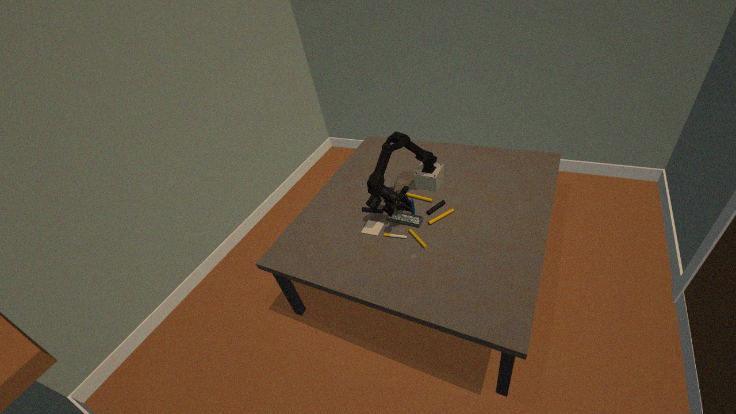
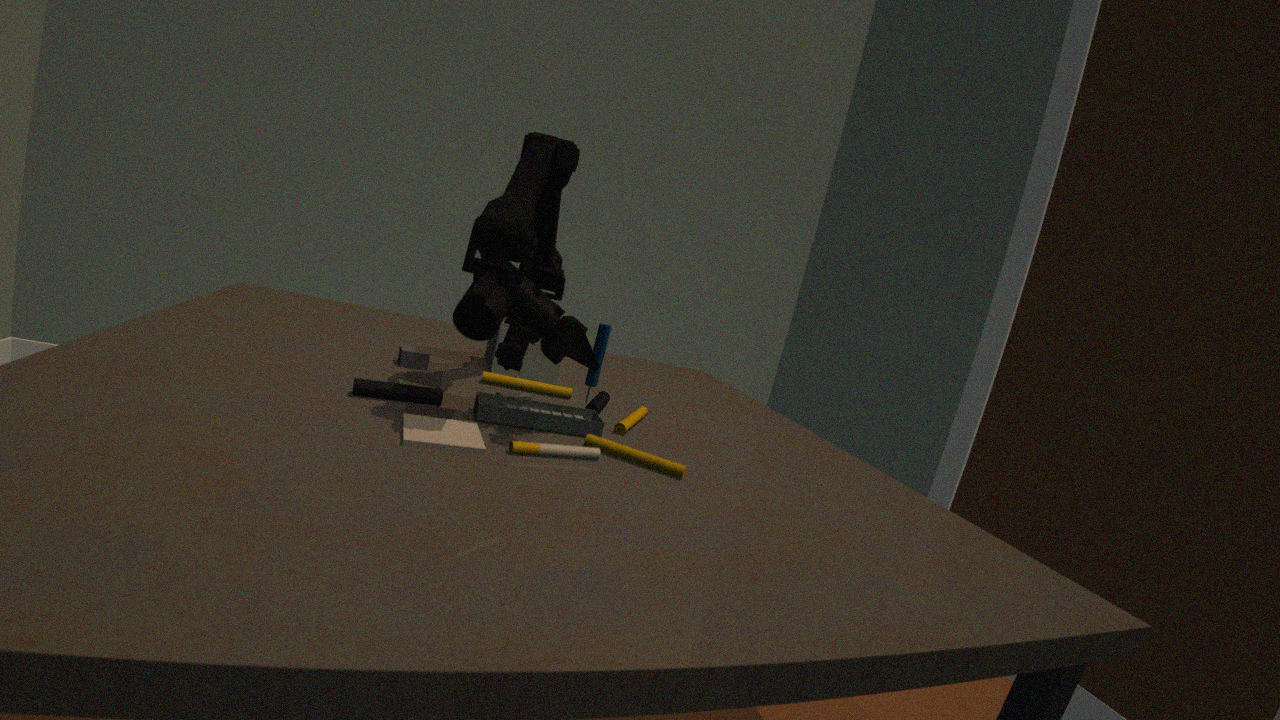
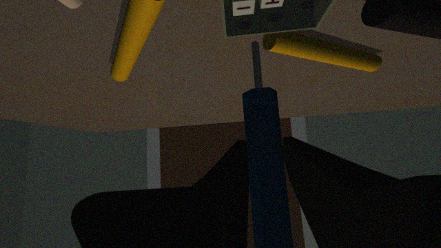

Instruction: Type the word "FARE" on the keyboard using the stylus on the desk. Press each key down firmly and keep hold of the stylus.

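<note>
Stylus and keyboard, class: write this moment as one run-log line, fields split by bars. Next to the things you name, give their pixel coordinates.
gripper (image 1: 411, 207) (image 2: 592, 362) (image 3: 264, 147): shut on blue stylus (image 1: 412, 207) (image 2: 598, 355) (image 3: 265, 138) | tip: pointing down, off keys | keyboard (image 1: 406, 219) (image 2: 537, 414) (image 3: 272, 21): on desk (image 1: 463, 278) (image 2: 537, 573) (image 3: 193, 86)

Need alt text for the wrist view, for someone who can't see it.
Black pincer grips an upright blue stylus, its thin tip in front of the keyboard's near edge. Yellow sticks lie either side on the desk.
</note>
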`<state>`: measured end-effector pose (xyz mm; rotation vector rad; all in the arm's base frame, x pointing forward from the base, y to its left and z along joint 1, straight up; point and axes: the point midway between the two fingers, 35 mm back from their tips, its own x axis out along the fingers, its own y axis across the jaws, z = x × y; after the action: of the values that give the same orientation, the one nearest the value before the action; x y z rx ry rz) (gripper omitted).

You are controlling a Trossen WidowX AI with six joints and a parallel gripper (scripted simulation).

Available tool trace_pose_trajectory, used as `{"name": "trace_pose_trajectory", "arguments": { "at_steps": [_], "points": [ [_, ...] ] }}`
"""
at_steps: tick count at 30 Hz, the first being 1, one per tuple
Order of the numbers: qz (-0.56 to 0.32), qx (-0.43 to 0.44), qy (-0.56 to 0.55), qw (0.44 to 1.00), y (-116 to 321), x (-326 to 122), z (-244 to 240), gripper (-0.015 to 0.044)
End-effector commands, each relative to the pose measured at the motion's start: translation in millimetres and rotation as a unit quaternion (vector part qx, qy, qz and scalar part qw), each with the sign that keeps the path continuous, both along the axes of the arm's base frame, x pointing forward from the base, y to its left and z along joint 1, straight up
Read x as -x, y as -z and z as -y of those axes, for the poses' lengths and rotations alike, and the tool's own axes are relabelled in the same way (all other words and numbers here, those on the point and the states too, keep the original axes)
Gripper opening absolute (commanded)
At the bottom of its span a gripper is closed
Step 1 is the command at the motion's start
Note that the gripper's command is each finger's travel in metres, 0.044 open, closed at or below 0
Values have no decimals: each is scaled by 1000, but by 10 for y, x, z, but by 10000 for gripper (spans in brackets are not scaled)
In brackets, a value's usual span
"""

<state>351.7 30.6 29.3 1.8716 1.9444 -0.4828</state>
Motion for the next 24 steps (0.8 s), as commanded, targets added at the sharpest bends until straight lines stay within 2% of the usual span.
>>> {"name": "trace_pose_trajectory", "arguments": {
  "at_steps": [1,5,12,23,24],
  "points": [
    [0,0,0,1000,0,0,0,71],
    [0,0,0,1000,-11,-7,40,0],
    [0,-2,2,1000,-54,-27,183,0],
    [0,-1,2,1000,149,-33,183,0],
    [0,-1,2,1000,156,-33,185,26]
  ]
}}
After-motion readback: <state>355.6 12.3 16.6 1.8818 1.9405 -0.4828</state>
